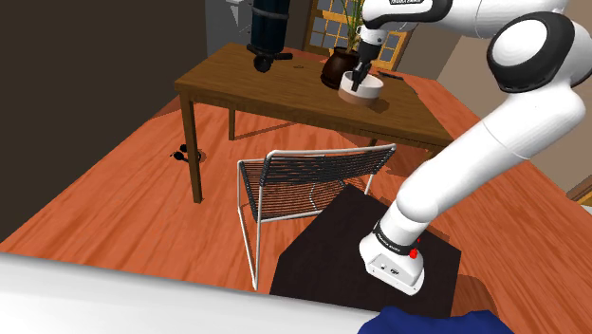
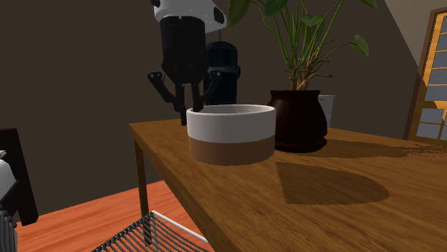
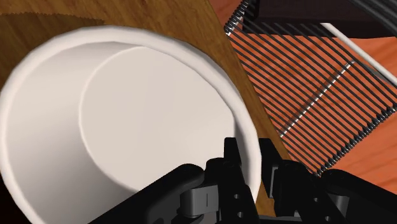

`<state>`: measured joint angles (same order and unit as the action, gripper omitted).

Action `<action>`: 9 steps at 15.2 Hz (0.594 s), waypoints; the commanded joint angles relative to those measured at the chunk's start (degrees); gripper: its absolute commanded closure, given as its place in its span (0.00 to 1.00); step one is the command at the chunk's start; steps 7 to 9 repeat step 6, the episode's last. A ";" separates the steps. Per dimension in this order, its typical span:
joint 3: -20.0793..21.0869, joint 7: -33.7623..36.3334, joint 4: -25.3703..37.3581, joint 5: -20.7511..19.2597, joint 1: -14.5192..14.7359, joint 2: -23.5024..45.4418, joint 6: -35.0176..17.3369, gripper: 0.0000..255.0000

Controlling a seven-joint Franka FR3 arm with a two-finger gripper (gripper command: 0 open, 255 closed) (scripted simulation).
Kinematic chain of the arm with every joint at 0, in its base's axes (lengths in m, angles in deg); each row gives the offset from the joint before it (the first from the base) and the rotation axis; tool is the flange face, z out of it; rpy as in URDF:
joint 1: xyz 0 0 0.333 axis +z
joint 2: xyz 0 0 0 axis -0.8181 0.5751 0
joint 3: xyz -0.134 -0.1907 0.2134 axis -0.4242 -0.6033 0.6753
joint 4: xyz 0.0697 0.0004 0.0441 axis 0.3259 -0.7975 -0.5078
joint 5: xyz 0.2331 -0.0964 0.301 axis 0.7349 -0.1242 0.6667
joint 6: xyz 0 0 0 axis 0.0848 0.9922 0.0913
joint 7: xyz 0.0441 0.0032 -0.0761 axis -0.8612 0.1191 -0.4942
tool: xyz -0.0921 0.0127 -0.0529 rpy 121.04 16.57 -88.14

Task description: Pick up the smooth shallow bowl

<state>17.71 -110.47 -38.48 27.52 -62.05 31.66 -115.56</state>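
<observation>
The jaws are closed on the near wall of the bowl, its rim pinched between the two black fingers, one inside the bowl and one outside. The bowl is held just above the table, near the edge that faces the chair. It is round and straight-walled, with a smooth, plain white inside and a flat, circular bottom. From the second exterior view the bowl has a white upper band and a brown lower band, and the fingers come down onto the rim on its far side. The table is of warm brown wood with a visible grain, a rectangular top on square legs. Just beside the bowl on the second exterior view's right sits a dark, glossy, bulging pot with long green stems and broad leaves rising from it. Behind the jaws stands a tall black cylinder. In the shoulder view the white arm arches from its dark box stand over to the bowl. Between stand and table is the chair, a thin white frame strung with fine black wires. The floor is of reddish-orange planks, and beyond the table a window with yellow bars shows.
</observation>
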 commanded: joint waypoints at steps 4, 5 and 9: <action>0.25 -0.20 3.92 0.22 0.16 0.16 3.75 1.00; 0.26 -0.20 4.04 0.23 0.16 0.16 3.86 1.00; 0.26 -0.21 4.04 0.23 0.16 0.17 3.86 1.00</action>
